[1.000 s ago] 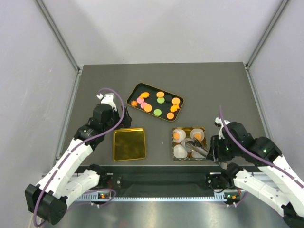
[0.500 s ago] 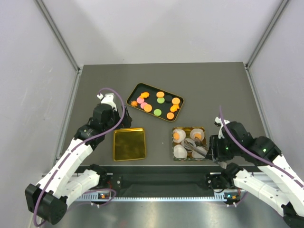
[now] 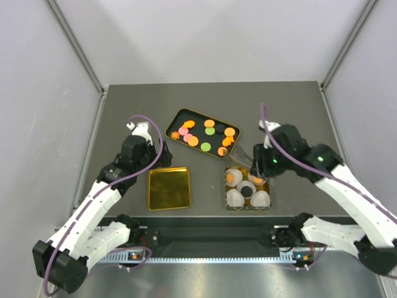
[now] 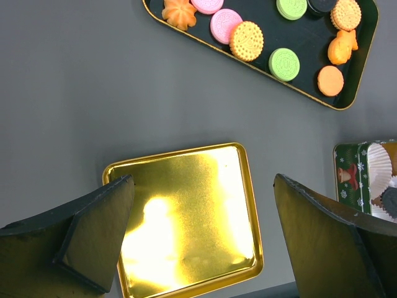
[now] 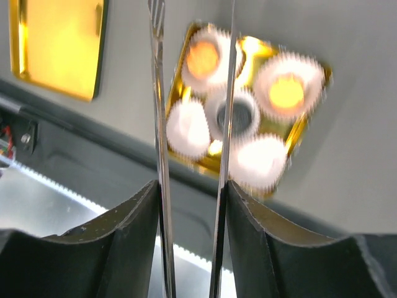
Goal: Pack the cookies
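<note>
**Q:** Where are the cookies?

**A:** Most of the cookies (image 3: 193, 141) lie in the black tray (image 3: 175, 118) at the centre of the overhead view, in orange, green, pink and black. Three more sit in white paper cups (image 3: 235, 197) inside the square tin (image 4: 348, 174), lower right of centre. Two of those are orange, and a black one is in the middle cup. The other two cups show only white.

**Q:** And your pincers?

**A:** My right pincer (image 5: 191, 198) is narrowed on a pair of metal tongs (image 5: 159, 112), one finger pressing each blade. In the overhead view the tips reach between the tin and the black tray's near right corner. From my right wrist, the blades run up the middle of the frame across the tin. My left pincer (image 4: 205, 205) stands wide apart, gripping nothing, over the shallow gold tray (image 4: 186, 217) left of the tin.
</note>
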